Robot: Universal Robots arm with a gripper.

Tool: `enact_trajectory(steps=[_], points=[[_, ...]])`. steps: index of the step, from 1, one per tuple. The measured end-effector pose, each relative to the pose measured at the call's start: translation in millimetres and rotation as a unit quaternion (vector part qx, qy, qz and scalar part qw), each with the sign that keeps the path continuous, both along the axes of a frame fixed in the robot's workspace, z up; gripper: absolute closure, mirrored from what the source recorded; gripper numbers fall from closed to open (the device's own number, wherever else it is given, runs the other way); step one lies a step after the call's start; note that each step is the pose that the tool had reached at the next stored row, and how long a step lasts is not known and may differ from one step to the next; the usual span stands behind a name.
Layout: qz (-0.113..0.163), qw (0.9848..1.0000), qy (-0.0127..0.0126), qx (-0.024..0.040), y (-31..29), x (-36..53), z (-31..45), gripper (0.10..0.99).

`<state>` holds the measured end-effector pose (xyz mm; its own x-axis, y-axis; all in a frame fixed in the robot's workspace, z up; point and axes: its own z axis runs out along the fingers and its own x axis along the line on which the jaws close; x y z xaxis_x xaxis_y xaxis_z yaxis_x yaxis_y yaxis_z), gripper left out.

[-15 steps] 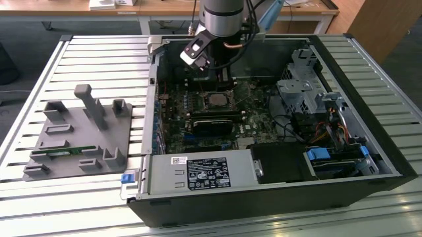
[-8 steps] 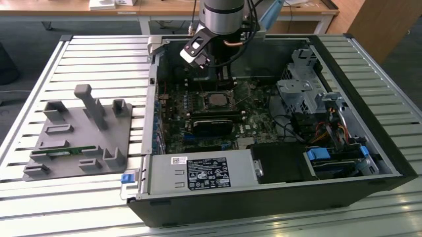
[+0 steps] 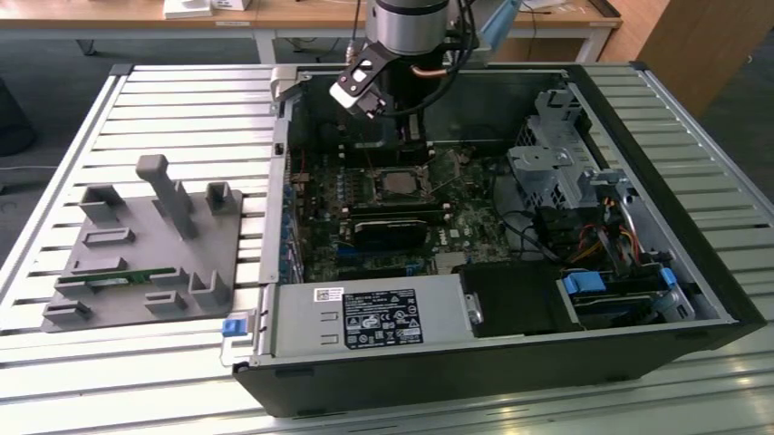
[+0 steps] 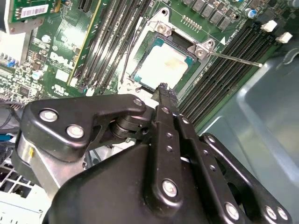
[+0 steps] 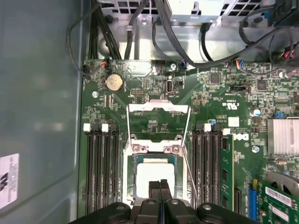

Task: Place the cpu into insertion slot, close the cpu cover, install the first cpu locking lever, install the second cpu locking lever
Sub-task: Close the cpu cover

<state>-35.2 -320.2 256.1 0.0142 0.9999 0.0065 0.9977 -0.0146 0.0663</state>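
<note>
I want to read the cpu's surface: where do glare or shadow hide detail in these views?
In the first wrist view, glare washes the cpu top out to white; in the second wrist view it is pale with a faint warm patch; in the exterior view the table slats shine bright, while the inside of the case lies dim.

Silver-grey arm (image 3: 407,23) — matte black jaws on a jointed black linkage (image 4: 168,135) studded with silver screws (image 4: 169,187).

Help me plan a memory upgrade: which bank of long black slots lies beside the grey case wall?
The bank nearer the coin battery; the other bank lies toward the finned heatsink.
</note>
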Motion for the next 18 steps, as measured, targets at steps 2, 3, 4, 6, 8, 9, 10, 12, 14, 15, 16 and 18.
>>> enact_trajectory(steps=[2, 3, 4, 6, 8, 9, 10, 12, 14, 15, 16, 18], points=[[0.000, 1.0000, 0.0002, 0.0000, 0.0, 0.0, 4.8, 0.980], [0.000, 1.0000, 0.0003, 0.0000, 0.0, 0.0, 7.3, 0.980], [0.000, 1.0000, 0.0006, 0.0000, 0.0, 0.0, 9.8, 0.980], [0.000, 1.0000, 0.0009, 0.0000, 0.0, 0.1, 13.6, 0.980], [0.000, 1.0000, 0.0011, 0.0000, 0.0, 0.2, 15.3, 0.980], [0.000, 1.0000, 0.0013, 0.0000, 0.0, 0.5, 15.8, 0.980], [0.000, 1.0000, 0.0015, 0.0002, 0.0, 0.7, 15.7, 0.980], [0.000, 1.0000, 0.0029, 0.0013, 0.0, 2.0, 15.8, 0.980], [0.000, 1.0000, 0.0034, 0.0025, 0.0, 4.3, 15.8, 0.980], [0.000, 1.0000, 0.0036, 0.0025, 0.0, 5.8, 15.8, 0.980], [0.000, 1.0000, 0.0037, 0.0025, 0.0, 7.3, 15.7, 0.980], [0.000, 1.0000, 0.0038, 0.0025, -0.1, 9.1, 15.7, 0.980]])
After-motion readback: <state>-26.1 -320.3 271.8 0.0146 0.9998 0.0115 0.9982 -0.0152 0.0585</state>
